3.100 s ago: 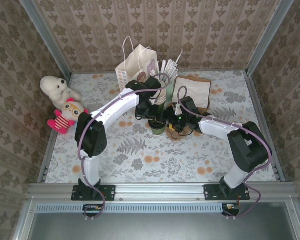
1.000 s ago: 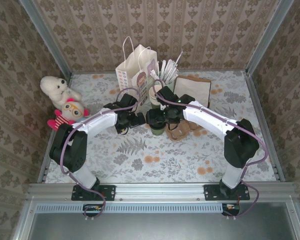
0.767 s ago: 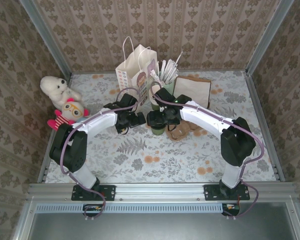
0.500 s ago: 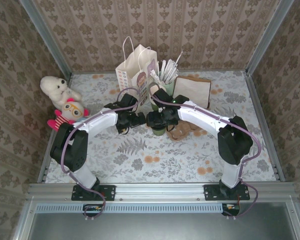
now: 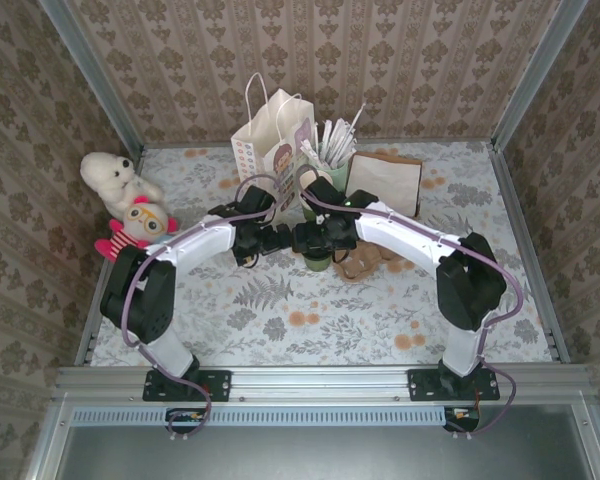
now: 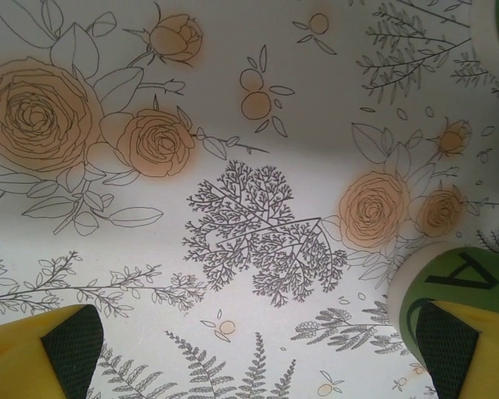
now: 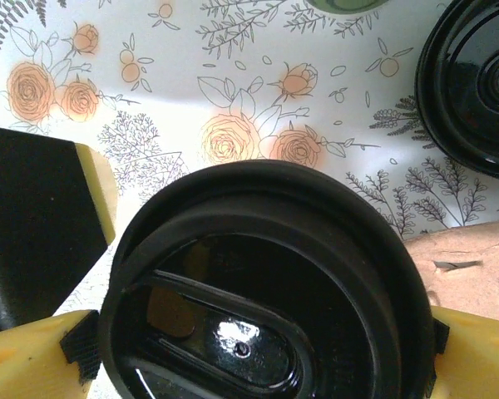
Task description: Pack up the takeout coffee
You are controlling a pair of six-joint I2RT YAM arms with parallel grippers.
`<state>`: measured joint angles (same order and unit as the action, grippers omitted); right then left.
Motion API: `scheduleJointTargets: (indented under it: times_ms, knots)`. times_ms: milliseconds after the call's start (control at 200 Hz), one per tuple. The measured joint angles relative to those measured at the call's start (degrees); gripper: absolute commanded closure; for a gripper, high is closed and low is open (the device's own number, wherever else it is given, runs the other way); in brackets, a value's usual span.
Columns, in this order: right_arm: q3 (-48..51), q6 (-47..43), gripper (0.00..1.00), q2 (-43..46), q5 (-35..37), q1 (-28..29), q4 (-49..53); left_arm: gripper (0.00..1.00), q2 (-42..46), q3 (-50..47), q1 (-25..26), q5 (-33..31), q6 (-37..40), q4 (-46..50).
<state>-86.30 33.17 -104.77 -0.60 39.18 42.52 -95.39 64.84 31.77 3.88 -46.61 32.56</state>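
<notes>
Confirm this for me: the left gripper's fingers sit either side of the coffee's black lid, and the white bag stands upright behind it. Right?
Not quite: it is the right gripper whose fingers sit either side of the black lid of the takeout coffee; the right wrist view shows it. The white bag does stand upright behind it.

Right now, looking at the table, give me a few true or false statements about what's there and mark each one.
1. The right gripper has a finger on each side of the takeout coffee. True.
2. The left gripper holds a straw. False: its jaws are open with nothing between them.
3. The white paper bag stands upright at the back of the table. True.
4. The plush toys sit at the table's right edge. False: they are at the left edge.
5. The coffee is inside the bag. False: it stands on the table in front of the bag.
</notes>
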Motion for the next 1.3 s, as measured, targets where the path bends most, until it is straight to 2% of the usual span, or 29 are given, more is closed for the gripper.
scheduleJointTargets:
  times_ms: [225, 385, 645, 815, 1300]
  knots:
    - [2.1, 1.3, 0.03, 5.5, -3.8, -2.3, -1.9, 0.00, 3.5, 0.9, -0.1, 0.5, 0.3, 1.5]
    - [5.3, 3.5, 0.03, 8.7, -9.5, -4.7, -5.9, 0.00, 6.7, 0.9, -1.8, 5.6, 0.3, 0.0]
    - [8.3, 6.2, 0.04, 8.7, -14.4, -5.7, -9.6, 0.00, 5.7, 0.9, -2.7, 13.4, -0.2, -2.4]
    - [9.2, 6.8, 0.04, 8.7, -15.6, -5.7, -10.4, 0.00, 5.0, 0.1, -2.7, 15.9, -0.3, -3.6]
    - [10.0, 7.8, 0.04, 8.5, -16.3, -5.9, -11.5, 0.00, 1.5, -0.3, -2.2, 18.0, -0.1, -4.2]
